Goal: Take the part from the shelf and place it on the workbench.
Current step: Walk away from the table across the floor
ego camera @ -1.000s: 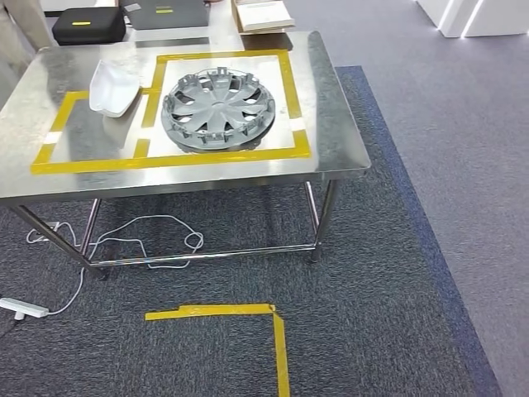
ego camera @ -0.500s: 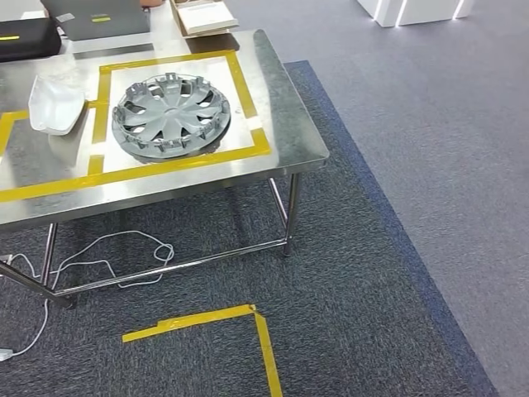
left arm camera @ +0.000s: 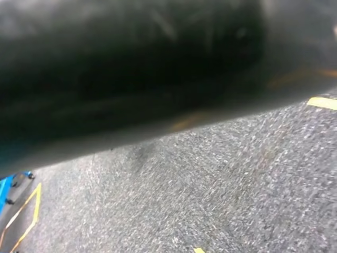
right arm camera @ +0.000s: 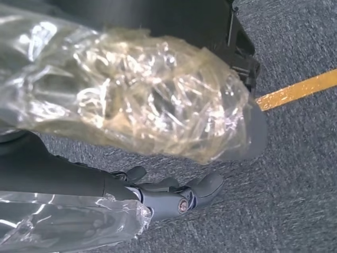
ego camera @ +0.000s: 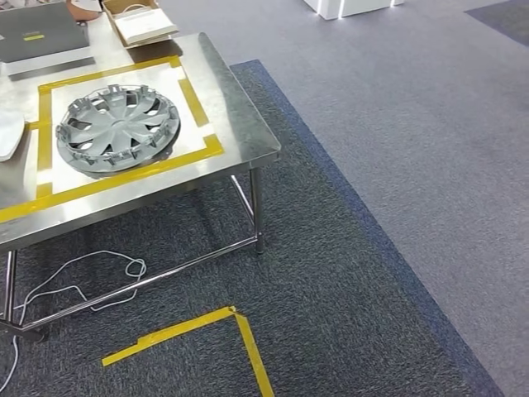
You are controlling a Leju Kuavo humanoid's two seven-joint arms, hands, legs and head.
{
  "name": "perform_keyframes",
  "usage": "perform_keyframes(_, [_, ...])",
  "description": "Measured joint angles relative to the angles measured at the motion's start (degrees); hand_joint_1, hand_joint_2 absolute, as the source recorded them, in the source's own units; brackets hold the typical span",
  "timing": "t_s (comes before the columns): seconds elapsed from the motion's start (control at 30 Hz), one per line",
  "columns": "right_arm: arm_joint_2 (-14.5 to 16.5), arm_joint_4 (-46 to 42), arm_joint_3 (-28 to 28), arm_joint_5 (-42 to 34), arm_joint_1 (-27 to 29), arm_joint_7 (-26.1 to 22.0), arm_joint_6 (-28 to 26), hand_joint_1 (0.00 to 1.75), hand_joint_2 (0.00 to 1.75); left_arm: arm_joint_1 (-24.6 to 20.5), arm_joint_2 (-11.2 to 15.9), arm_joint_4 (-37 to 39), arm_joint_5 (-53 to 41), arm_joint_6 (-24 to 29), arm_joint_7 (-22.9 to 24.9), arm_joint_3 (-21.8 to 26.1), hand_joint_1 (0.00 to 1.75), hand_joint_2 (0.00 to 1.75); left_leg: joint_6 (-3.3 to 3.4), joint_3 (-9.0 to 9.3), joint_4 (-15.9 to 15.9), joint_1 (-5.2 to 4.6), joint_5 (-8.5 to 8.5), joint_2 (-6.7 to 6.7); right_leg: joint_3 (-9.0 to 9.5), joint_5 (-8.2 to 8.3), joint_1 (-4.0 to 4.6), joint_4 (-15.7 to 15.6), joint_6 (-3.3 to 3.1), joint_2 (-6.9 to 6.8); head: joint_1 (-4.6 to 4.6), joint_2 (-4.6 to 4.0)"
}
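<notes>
Silver metal is shining on the workbench (ego camera: 240,124), and a grey wheel cover (ego camera: 116,128) is lying flat on it, inside a square of yellow tape (ego camera: 194,101). If the wheel cover is the part, it looks like the putting-down is already finished. A white piece (ego camera: 8,132) is sitting just beside the square too. No shelf is showing, so I cannot tell if more fetching is waiting. The right hand (right arm camera: 159,200) is hanging over the grey carpet (right arm camera: 301,158) with its fingers (right arm camera: 198,188) loose and holding nothing (clear plastic is wrapping it). What the left hand is doing, I cannot tell.
</notes>
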Motion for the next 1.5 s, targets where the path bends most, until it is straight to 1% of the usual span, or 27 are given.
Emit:
perform_keyframes(0.03, [0.02,-0.03,0.13,0.13,-0.01,0.07,0.00,0.00,0.00,-0.03,-0.04,0.02,0.09,-0.12,-0.08,0.22,0.00,0.00,-0.30,-0.52,1.53,0.11,-1.26,-1.14,0.15,0.23,-0.16,-0.12,-0.38,0.55,-0.14,0.00])
perform_keyframes(0.1, [0.03,-0.10,0.46,0.41,-0.02,0.35,-0.01,0.00,0.00,-0.07,-0.08,0.22,0.51,-0.84,-0.21,0.92,0.00,0.00,-0.68,-3.12,7.86,0.26,-5.14,-3.94,0.25,0.55,-0.30,-0.18,-0.88,1.71,-0.50,0.00])
perform_keyframes(0.17, [0.03,-0.19,0.76,0.59,0.03,0.73,-0.03,0.00,0.00,-0.05,-0.08,0.55,1.05,-2.06,-0.25,1.62,0.00,0.00,-0.77,-6.17,14.55,0.29,-7.67,-4.95,0.22,0.64,-0.25,-0.14,-1.02,3.15,-0.59,0.00])
perform_keyframes(0.23, [0.03,-0.31,1.07,0.67,0.08,1.01,-0.04,0.00,0.00,-0.02,-0.08,0.80,1.38,-3.05,-0.25,2.20,0.00,0.00,-0.64,-6.51,14.53,0.30,-5.75,-5.27,0.33,0.64,-0.22,-0.08,-1.01,4.85,-0.62,0.00])
perform_keyframes(0.27, [0.04,-0.38,1.20,0.69,0.09,1.21,-0.04,0.00,0.00,-0.02,-0.10,0.87,1.45,-3.34,-0.25,2.44,0.00,0.00,-0.50,-5.42,11.65,0.33,-3.48,-5.75,0.41,0.64,-0.23,-0.04,-0.99,5.69,-0.63,0.00])
perform_keyframes(0.33, [0.08,-0.66,1.40,0.68,0.07,2.13,0.12,0.00,0.00,-0.07,-0.14,1.02,1.45,-3.76,-0.21,2.73,0.00,0.00,-0.07,-2.57,4.28,0.56,0.38,-8.48,0.33,0.59,-0.20,0.19,-0.76,7.15,-0.61,0.00])
perform_keyframes(0.4, [0.12,-1.18,1.53,0.62,0.10,3.38,0.51,0.00,0.00,-0.18,-0.19,1.14,1.42,-4.03,-0.16,2.92,0.00,0.00,0.26,-1.25,0.57,0.66,1.38,-10.56,-0.21,0.65,-0.24,0.44,-0.14,8.37,-0.59,0.00])
perform_keyframes(0.47, [0.14,-1.67,1.60,0.59,0.22,4.07,0.90,0.00,0.00,-0.33,-0.27,1.17,1.39,-4.15,-0.08,3.03,0.00,0.00,0.67,-1.23,0.18,0.59,1.35,-9.88,-0.89,0.88,-0.44,0.40,0.74,9.51,-0.61,0.00])
perform_keyframes(0.5, [0.14,-1.83,1.61,0.57,0.29,4.20,1.01,0.00,0.00,-0.42,-0.32,1.17,1.38,-4.16,-0.06,3.05,0.00,0.00,0.98,-1.20,-0.03,0.62,1.50,-9.19,-1.24,0.73,-0.49,0.64,1.09,9.18,-0.60,0.00])
perform_keyframes(0.57, [0.14,-2.18,1.64,0.56,0.28,4.41,1.10,0.00,0.00,-0.47,-0.48,1.20,1.31,-4.18,-0.03,3.08,0.00,0.00,1.72,-1.10,-0.46,0.75,1.72,-7.58,-3.10,-1.46,-0.41,3.93,1.64,6.43,-0.18,0.00])
perform_keyframes(0.63, [0.14,-2.66,1.65,0.46,0.27,5.14,1.56,0.00,0.00,-0.37,-0.54,1.25,1.09,-4.27,-0.04,3.10,0.00,0.00,2.08,-1.12,-0.51,0.61,1.69,-5.86,-6.62,-5.47,-0.44,11.31,2.09,3.30,0.21,0.00])
perform_keyframes(0.7, [0.14,-3.37,1.65,0.32,0.39,6.48,2.58,0.00,0.00,-0.27,-0.49,1.29,0.79,-4.45,-0.04,3.16,0.00,0.00,2.08,-1.14,-0.50,0.52,1.64,-4.04,-9.10,-7.31,-0.62,16.64,2.45,2.42,0.20,0.00])
perform_keyframes(0.73, [0.14,-3.75,1.64,0.27,0.44,7.10,3.12,0.00,0.00,-0.30,-0.48,1.30,0.66,-4.51,-0.04,3.23,0.00,0.00,2.05,-1.13,-0.49,0.51,1.61,-3.22,-8.80,-6.62,-0.71,16.32,2.55,2.18,0.21,0.00])
perform_keyframes(0.77, [0.14,-4.14,1.63,0.24,0.48,7.60,3.58,0.00,0.00,-0.38,-0.49,1.30,0.56,-4.57,-0.03,3.36,0.00,0.00,1.97,-1.06,-0.49,0.50,1.56,-2.47,-7.27,-5.04,-0.78,13.71,2.56,1.80,0.20,0.00])
perform_keyframes(0.87, [0.17,-5.08,1.62,0.13,0.44,8.20,4.17,0.00,0.00,-0.55,-0.54,1.30,0.33,-4.68,-0.03,3.78,0.00,0.00,1.30,-0.68,-0.33,0.18,1.18,-0.79,-0.75,-0.83,-0.69,2.45,2.11,-1.52,0.14,0.00])
perform_keyframes(0.9, [0.19,-5.32,1.61,0.07,0.46,8.24,4.22,0.00,0.00,-0.58,-0.54,1.30,0.31,-4.72,-0.03,3.87,0.00,0.00,0.96,-0.54,-0.26,0.04,1.07,-0.34,0.13,-0.49,-0.59,0.82,1.83,-2.17,0.00,0.00])
perform_keyframes(0.97, [0.21,-5.61,1.59,-0.04,0.56,8.31,4.34,0.00,0.00,-0.72,-0.56,1.31,0.33,-4.79,-0.03,4.02,0.00,0.00,0.26,-0.27,-0.26,0.06,0.98,0.68,-0.04,-0.36,-0.40,0.42,1.16,-1.32,-0.25,0.00])
perform_keyframes(1.0, [0.22,-5.69,1.56,-0.09,0.62,8.34,4.50,0.00,0.00,-0.81,-0.59,1.31,0.36,-4.81,-0.03,4.06,0.00,0.00,-0.12,-0.16,-0.13,0.21,0.77,0.71,-0.05,-0.21,-0.44,0.36,0.81,-0.71,-0.26,0.00])
perform_keyframes(1.07, [0.26,-5.93,1.54,-0.13,0.62,8.37,4.91,0.00,0.00,-0.87,-0.67,1.31,0.45,-4.84,-0.03,4.14,0.00,0.00,-0.71,-0.90,2.26,0.46,-1.32,-1.34,0.18,0.21,-0.63,0.10,0.05,0.50,-0.45,0.00])
perform_keyframes(1.13, [0.30,-6.21,1.53,-0.13,0.60,8.36,5.19,0.00,0.00,-0.80,-0.70,1.31,0.62,-4.91,-0.03,4.31,0.00,0.00,-0.92,-3.69,8.95,0.57,-5.28,-4.23,0.21,0.52,-0.67,0.05,-0.45,1.79,-0.73,0.00])
perform_keyframes(1.2, [0.30,-6.36,1.51,-0.11,0.63,8.36,5.20,0.00,0.00,-0.71,-0.68,1.31,0.73,-4.98,-0.03,4.47,0.00,0.00,-0.90,-6.55,15.11,0.57,-7.39,-5.11,0.14,0.62,-0.52,0.08,-0.61,3.31,-0.81,0.00])
perform_keyframes(1.23, [0.30,-6.40,1.49,-0.11,0.64,8.36,5.20,0.00,0.00,-0.68,-0.67,1.31,0.74,-4.99,-0.03,4.52,0.00,0.00,-0.81,-6.97,15.69,0.56,-6.75,-5.22,0.17,0.63,-0.44,0.10,-0.61,4.12,-0.84,0.00])
perform_keyframes(1.27, [0.30,-6.45,1.48,-0.10,0.65,8.37,5.20,0.00,0.00,-0.69,-0.67,1.31,0.74,-4.99,-0.03,4.56,0.00,0.00,-0.66,-6.42,14.06,0.57,-5.00,-5.41,0.24,0.63,-0.40,0.14,-0.61,4.95,-0.85,0.00])
perform_keyframes(1.3, [0.30,-6.50,1.46,-0.11,0.64,8.40,5.20,0.00,0.00,-0.71,-0.68,1.31,0.74,-4.99,-0.03,4.61,0.00,0.00,-0.46,-5.14,10.79,0.57,-2.60,-5.97,0.32,0.62,-0.38,0.19,-0.58,5.75,-0.86,0.00])
perform_keyframes(1.37, [0.32,-6.60,1.46,-0.11,0.57,8.58,5.22,0.00,0.00,-0.79,-0.74,1.32,0.71,-5.00,-0.03,4.81,0.00,0.00,0.02,-2.35,3.71,0.72,0.75,-8.78,0.19,0.56,-0.28,0.48,-0.30,7.18,-0.82,0.00])
perform_keyframes(1.43, [0.34,-6.70,1.44,-0.08,0.56,8.78,5.24,0.00,0.00,-0.94,-0.84,1.33,0.66,-5.02,-0.03,5.00,0.00,0.00,0.33,-1.30,0.73,0.72,1.16,-10.53,-0.41,0.66,-0.43,0.69,0.39,8.30,-0.80,0.00])
perform_keyframes(1.5, [0.33,-6.76,1.41,-0.06,0.64,8.84,5.23,0.00,0.00,-1.10,-0.94,1.33,0.63,-5.03,0.06,5.08,0.00,0.00,0.75,-1.20,0.25,0.64,1.25,-9.52,-1.20,0.83,-0.74,0.63,1.23,9.06,-0.80,0.00])
